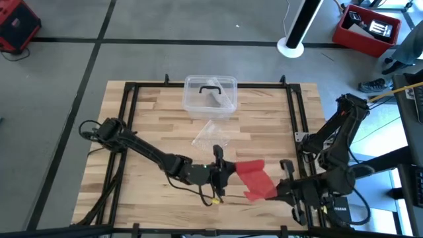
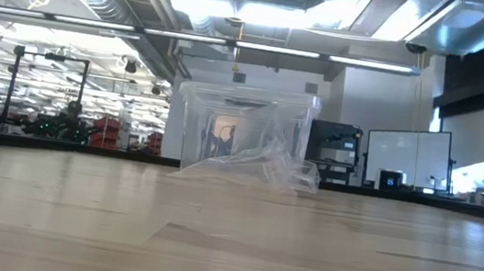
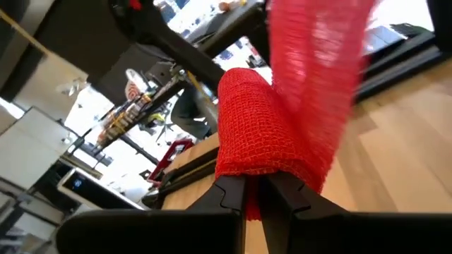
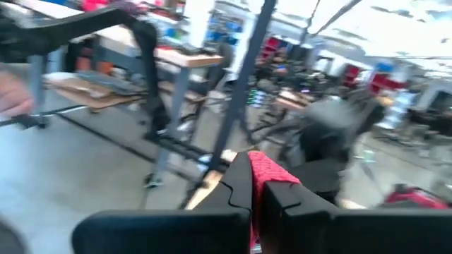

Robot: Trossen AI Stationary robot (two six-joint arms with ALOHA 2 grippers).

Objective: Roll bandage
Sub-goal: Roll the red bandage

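Cables trail off the left arm at the table's [image 1: 152,106] left edge, and the arm reaches rightward along the near half of the wooden top; its left gripper [image 1: 228,173] sits near the middle of the near edge, fingers pinched tight on one end of the bandage [image 1: 256,180]; in the left wrist view the left gripper [image 3: 256,194] has its two dark fingers closed on the red mesh bandage [image 3: 282,120], which is partly wound into a thick fold just above the fingertips, a looser length rising beyond it; farther back, at the table's far middle, a clear plastic box [image 1: 210,96] with a black handle stands upright, and whether anything lies inside it cannot be told; a crumpled clear plastic bag [image 1: 211,137] lies just in front of the box, between it and the grippers, and the low view shows box [image 2: 244,131] and bag [image 2: 261,167] in the same order; to the right, the red strip spans across to the right gripper [image 1: 281,190], whose fingers are clamped on its other end at the near right; the right wrist view shows the right gripper [image 4: 256,187] shut with a red edge of bandage [image 4: 272,169] between its fingers.
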